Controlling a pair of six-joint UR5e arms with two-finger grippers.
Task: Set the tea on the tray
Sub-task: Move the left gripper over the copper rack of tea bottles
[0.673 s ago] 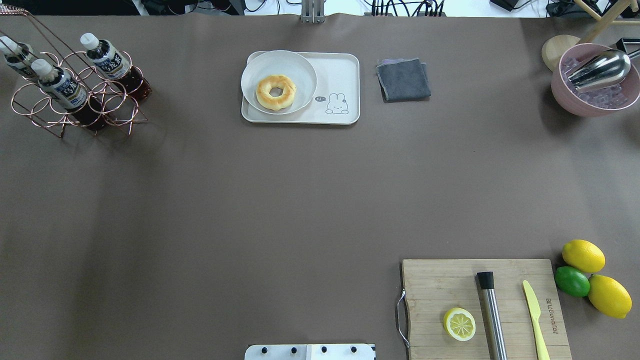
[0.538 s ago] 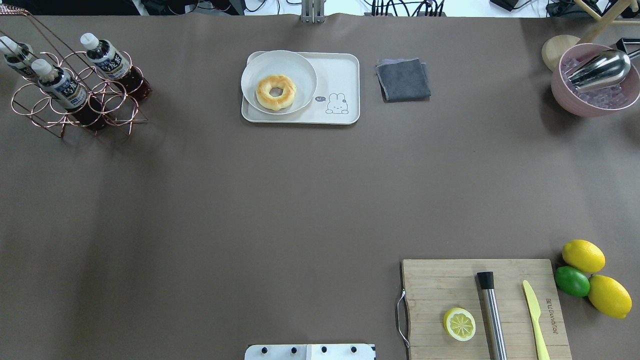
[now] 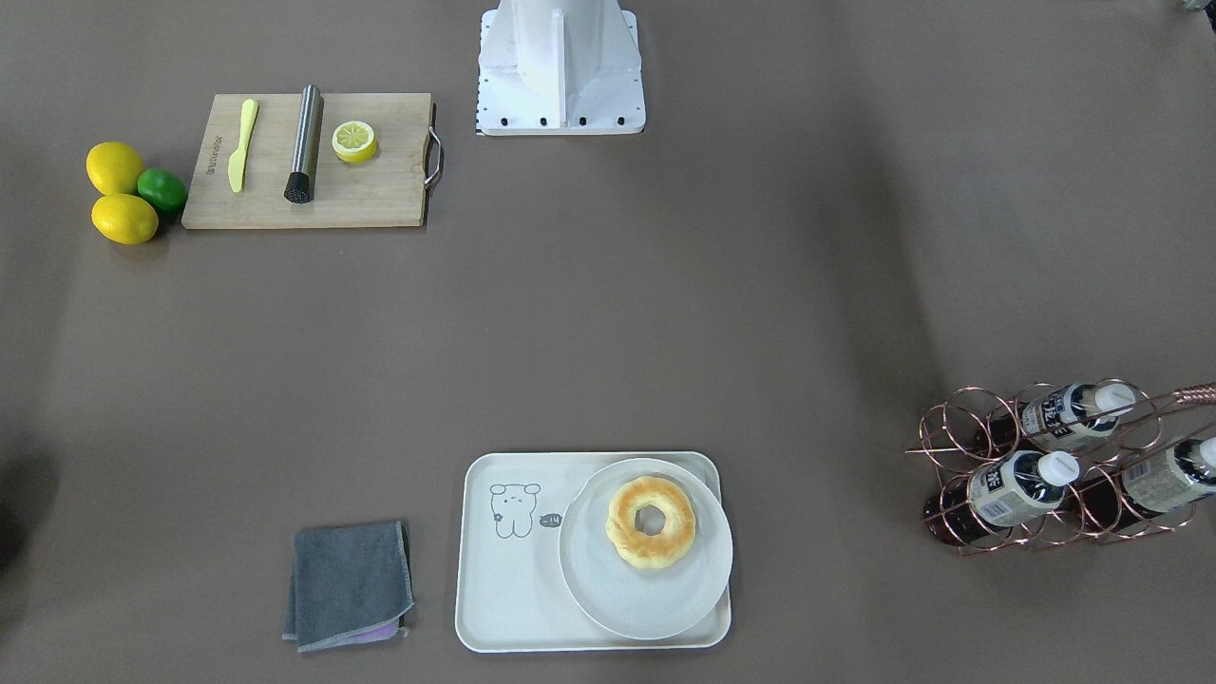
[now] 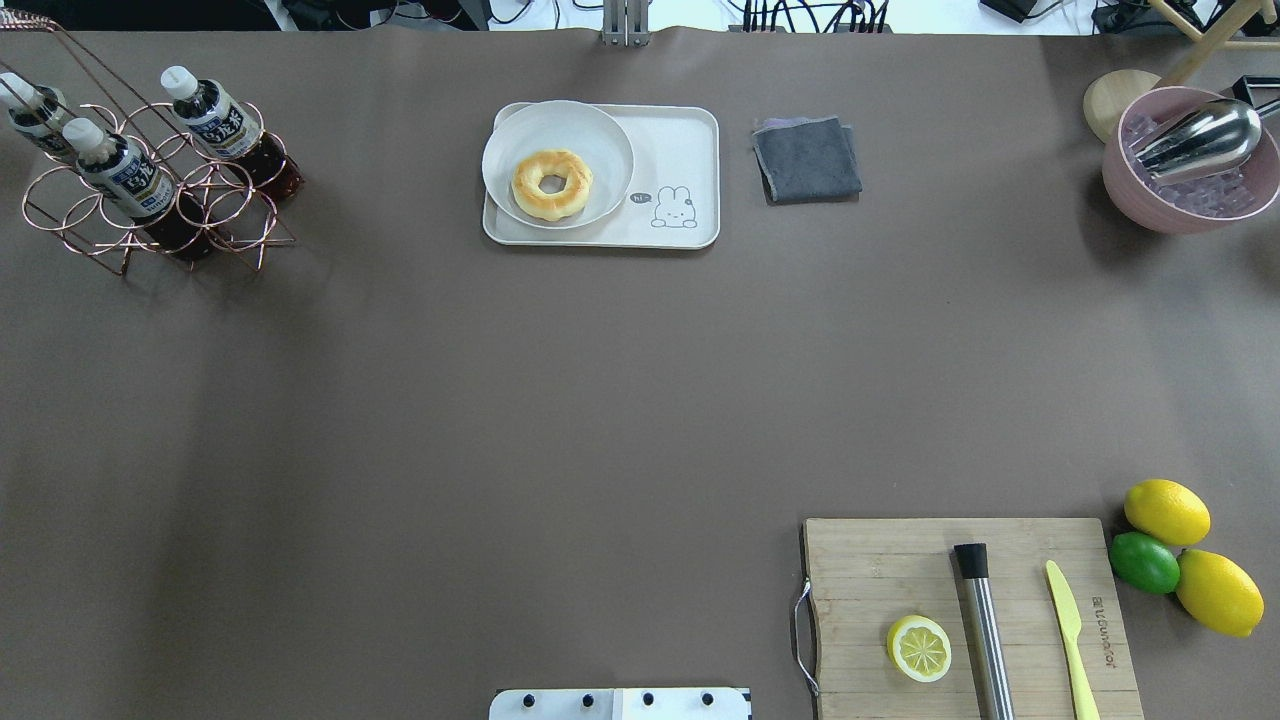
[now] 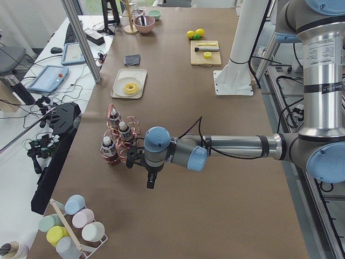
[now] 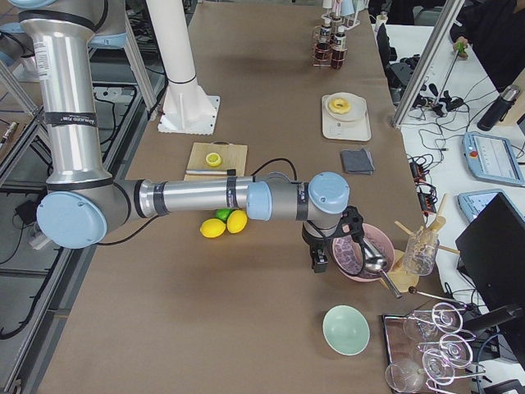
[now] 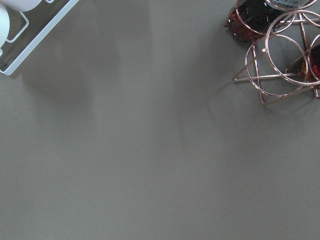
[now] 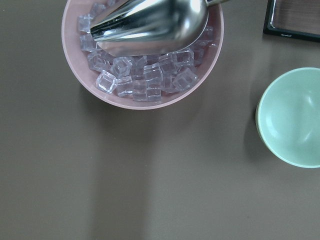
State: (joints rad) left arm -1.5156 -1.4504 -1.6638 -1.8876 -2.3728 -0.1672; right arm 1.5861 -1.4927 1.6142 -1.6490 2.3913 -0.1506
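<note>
Just reaching: tea sits in the rack at the table far-left corner, left gripper near it (finger spread, can't tell), next I'd line up on the one nearest the tray.

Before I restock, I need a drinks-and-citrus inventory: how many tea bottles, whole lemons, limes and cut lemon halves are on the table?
Tea bottles: 3
Whole lemons: 2
Limes: 1
Cut lemon halves: 1
Total: 7
</note>
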